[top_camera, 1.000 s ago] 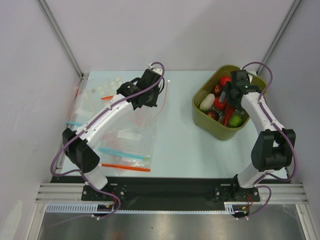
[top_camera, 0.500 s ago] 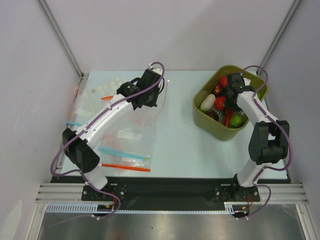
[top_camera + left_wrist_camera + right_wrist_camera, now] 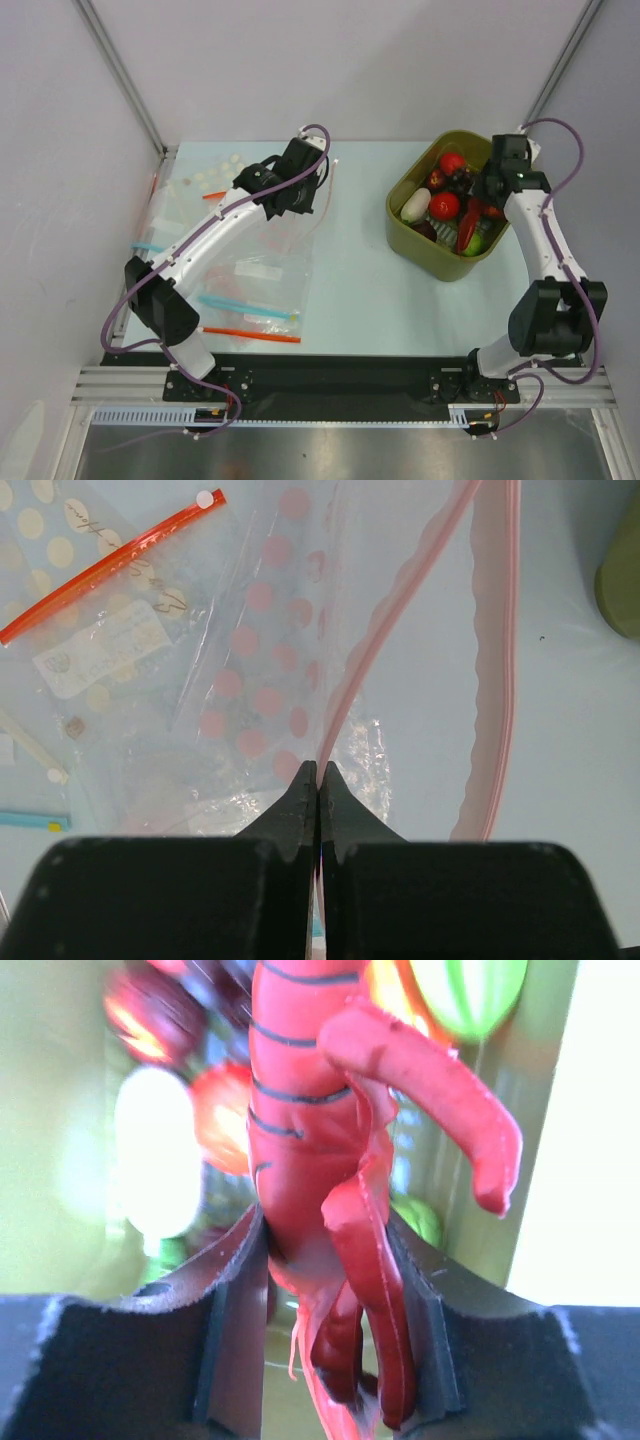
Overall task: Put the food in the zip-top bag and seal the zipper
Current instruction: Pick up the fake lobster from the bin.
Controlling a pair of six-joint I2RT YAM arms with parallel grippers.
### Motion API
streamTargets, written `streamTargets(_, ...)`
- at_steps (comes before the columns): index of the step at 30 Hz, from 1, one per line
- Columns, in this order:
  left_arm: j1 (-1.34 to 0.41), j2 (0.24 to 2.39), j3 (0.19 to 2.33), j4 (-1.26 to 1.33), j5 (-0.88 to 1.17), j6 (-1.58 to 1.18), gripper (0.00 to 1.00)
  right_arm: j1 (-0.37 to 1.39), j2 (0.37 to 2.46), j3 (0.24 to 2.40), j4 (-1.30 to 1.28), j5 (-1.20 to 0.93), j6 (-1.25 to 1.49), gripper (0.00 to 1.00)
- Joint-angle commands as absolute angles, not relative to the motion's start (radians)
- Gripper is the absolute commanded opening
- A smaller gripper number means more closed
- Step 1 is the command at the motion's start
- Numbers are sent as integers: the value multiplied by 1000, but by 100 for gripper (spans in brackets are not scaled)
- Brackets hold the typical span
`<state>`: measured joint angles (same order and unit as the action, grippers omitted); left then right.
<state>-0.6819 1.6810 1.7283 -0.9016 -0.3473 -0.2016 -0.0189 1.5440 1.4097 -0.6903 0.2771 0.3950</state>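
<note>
My left gripper (image 3: 301, 200) is shut on one lip of the pale pink zipper (image 3: 372, 645) of the crinkly clear zip-top bag (image 3: 287, 238). The other lip (image 3: 497, 670) stands apart, so the mouth gapes. My right gripper (image 3: 487, 203) is inside the olive bin (image 3: 402, 236), shut on the red lobster (image 3: 310, 1110), which shows between both pads and also in the top view (image 3: 467, 229). The white radish (image 3: 414, 205) and a round red tomato (image 3: 444, 206) lie in the bin; both are blurred in the right wrist view, radish (image 3: 155, 1150) and tomato (image 3: 222, 1115).
Flat clear bags lie left of the zip-top bag, one with an orange-red strip (image 3: 251, 333), one with a blue strip (image 3: 246, 305), another orange-red strip (image 3: 110, 572). The bin also holds a green toy (image 3: 470, 990) and dark ones. Frame posts stand at the back corners.
My right wrist has swung from over the bin's middle to its right side, with the lobster in its jaws. The left arm and the bag have not moved.
</note>
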Motion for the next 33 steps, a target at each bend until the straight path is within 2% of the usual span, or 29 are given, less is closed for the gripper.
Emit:
streamTargets(1,-687,1631,1767,-888,-353,-181,0,-48,1431,1485,-608,125,379,10)
streamTargets(6,-687,1623,1763,-881,-330,-186,0,-52,1358,1516,-574,-114,396,6)
streamTargets(15,-687,1603,1744,-848,-325,-155,0,-51,1270,1494,-503,-555,501,4)
streamTargets(21,-687,1580,1710,-812,-302,-175,1,-3,1210,1457,-560,-679,555,1)
streamTargets(29,-704,1600,1736,-819,-279,-189,0,129,1109,1384,-502,-600,666,0)
streamTargets(32,-721,1612,1756,-833,-284,-198,0,211,1075,1388,-492,-442,709,0)
streamTargets(33,-729,1615,1764,-836,-282,-201,0,236,1063,1390,-497,-326,722,0)
